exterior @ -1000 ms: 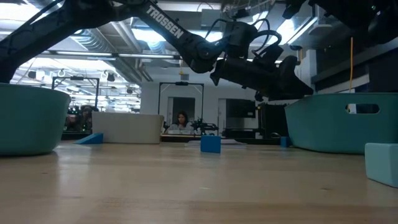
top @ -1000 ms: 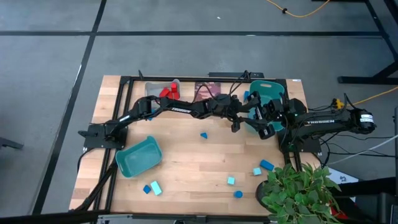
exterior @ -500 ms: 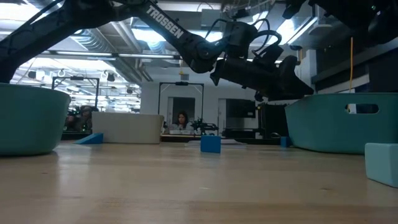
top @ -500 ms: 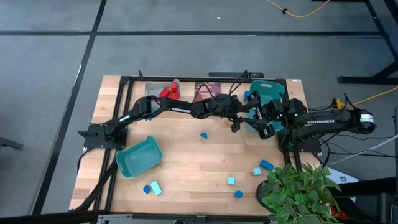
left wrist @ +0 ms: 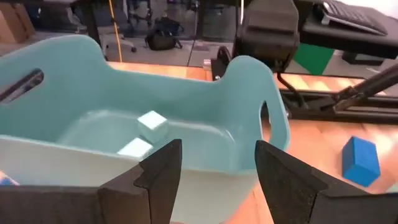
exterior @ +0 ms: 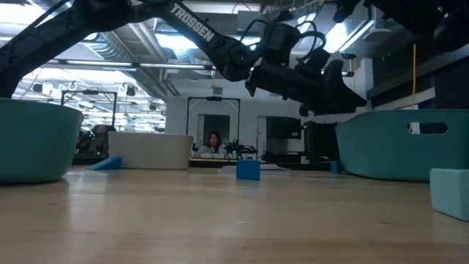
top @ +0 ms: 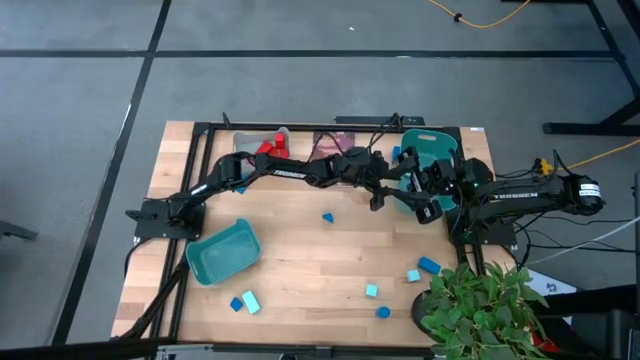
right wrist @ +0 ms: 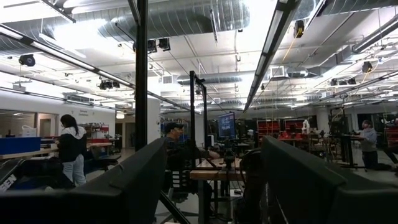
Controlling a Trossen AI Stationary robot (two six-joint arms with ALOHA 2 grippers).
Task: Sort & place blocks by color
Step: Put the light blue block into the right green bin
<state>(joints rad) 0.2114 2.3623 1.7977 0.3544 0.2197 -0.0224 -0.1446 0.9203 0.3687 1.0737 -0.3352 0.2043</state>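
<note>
My left gripper (left wrist: 217, 154) is open with nothing between its fingers, reaching across the table to the left rim of the far-right teal bin (top: 432, 158). Two light cyan blocks (left wrist: 152, 123) lie on that bin's floor. In the high view the left gripper (top: 407, 181) is at the bin's left wall. Red blocks (top: 272, 147) sit in a grey bin at the far edge. Loose blue and cyan blocks lie on the table: one blue (top: 327, 216) mid-table, others (top: 413, 274) near the front. My right gripper (right wrist: 214, 180) is open and empty, raised by the bin's near side (top: 427, 207).
A second teal bin (top: 223, 251) stands at the near left. A dark picture card (top: 335, 146) lies at the far edge between the bins. A potted plant (top: 480, 310) overhangs the near right corner. Bare wood lies mid-table around the blue block (exterior: 248, 169).
</note>
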